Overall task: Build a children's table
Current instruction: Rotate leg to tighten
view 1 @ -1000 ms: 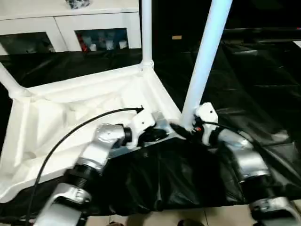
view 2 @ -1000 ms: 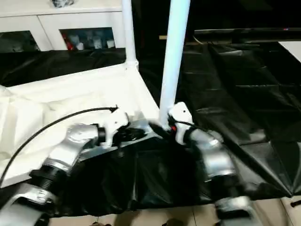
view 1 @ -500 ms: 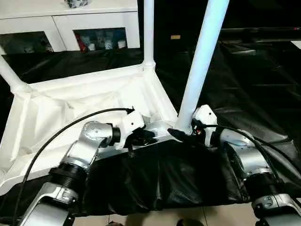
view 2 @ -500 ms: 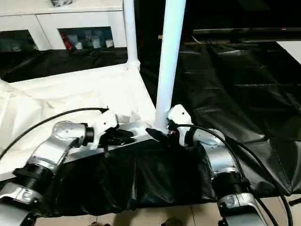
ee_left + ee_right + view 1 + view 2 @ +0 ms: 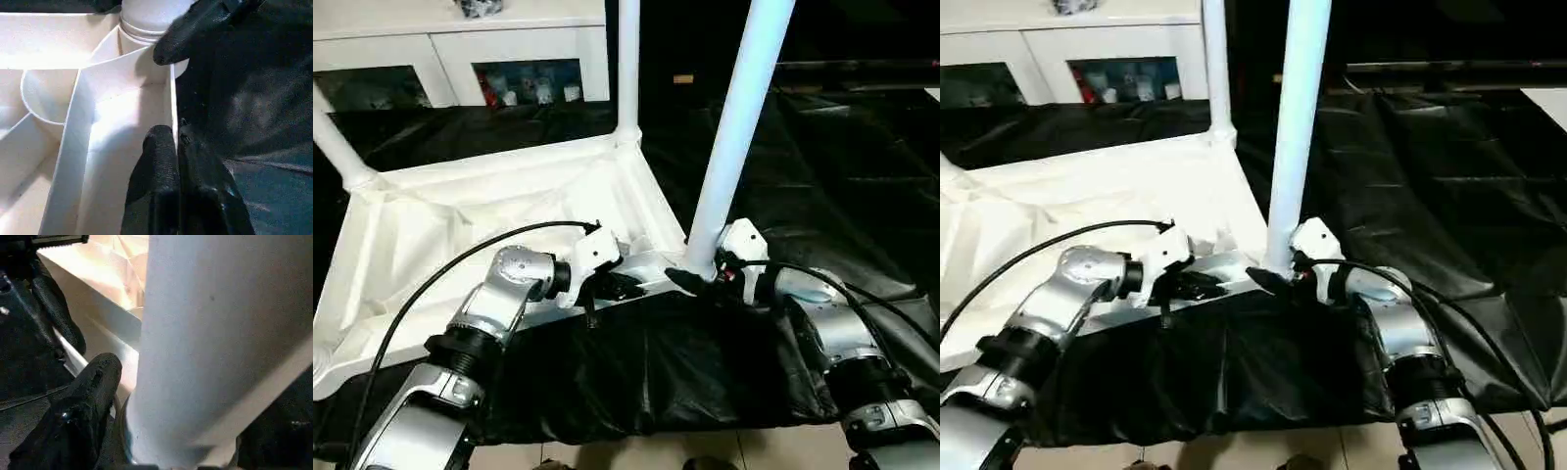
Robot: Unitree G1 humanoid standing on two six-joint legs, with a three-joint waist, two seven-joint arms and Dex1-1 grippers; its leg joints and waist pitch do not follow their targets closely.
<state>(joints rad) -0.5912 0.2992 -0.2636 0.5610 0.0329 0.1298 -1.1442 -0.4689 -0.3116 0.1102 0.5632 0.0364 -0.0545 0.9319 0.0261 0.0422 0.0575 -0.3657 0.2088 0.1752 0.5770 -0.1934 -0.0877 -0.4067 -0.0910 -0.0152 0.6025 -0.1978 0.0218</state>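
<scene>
The white tabletop lies upside down on a black sheet, ribs up. White legs stand in its far right and far left corner sockets. A third leg rises from the near right corner socket. My right gripper is closed around this leg's base, one black finger pressed against the tube. My left gripper is shut on the thin near rim wall just beside that corner, seen from above as the left gripper.
A white cabinet with glass doors stands behind the work. The black sheet covers the surface to the right and hangs over the front edge. Pale floor shows below it. Cables run from both wrists.
The whole picture has shifted a little, so the camera moved. My left forearm has drawn back slightly. Both grippers stay at the near right corner, and the leg stands as before.
</scene>
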